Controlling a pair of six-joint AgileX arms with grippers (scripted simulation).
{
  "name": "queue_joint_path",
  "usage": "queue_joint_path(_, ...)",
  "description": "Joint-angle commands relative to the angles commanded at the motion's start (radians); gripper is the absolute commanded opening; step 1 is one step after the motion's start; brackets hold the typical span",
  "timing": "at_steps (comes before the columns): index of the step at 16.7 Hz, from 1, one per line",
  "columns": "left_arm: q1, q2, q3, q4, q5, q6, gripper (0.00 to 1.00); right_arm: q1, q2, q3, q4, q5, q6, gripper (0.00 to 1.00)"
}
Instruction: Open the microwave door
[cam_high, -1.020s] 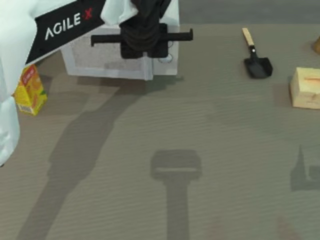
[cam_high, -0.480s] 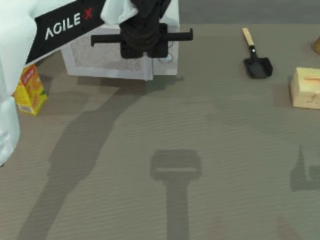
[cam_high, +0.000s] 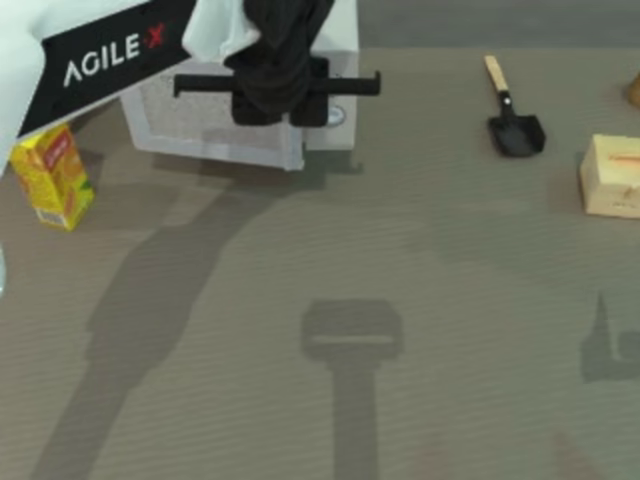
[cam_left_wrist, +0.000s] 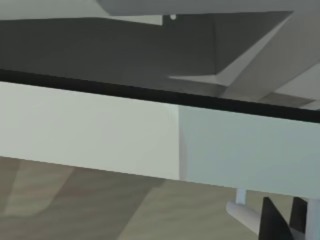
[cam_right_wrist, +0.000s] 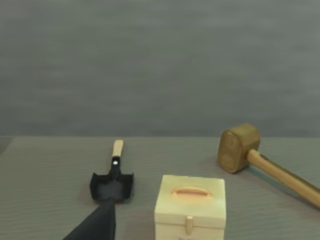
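microwave door (cam_high: 205, 125) beneath left fingers (cam_high: 300, 110)

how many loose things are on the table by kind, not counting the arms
microwave: 1
yellow carton: 1
black shovel with a wooden handle: 1
pale wooden box: 1
wooden mallet: 1
total: 5
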Motion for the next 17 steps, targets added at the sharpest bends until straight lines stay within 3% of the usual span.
queue_joint_path(17, 0.002, -0.018, -0.019, 0.015, 0.007, 0.015, 0.00, 0.000, 0.000, 0.000, 0.000, 0.000, 0.000, 1.00)
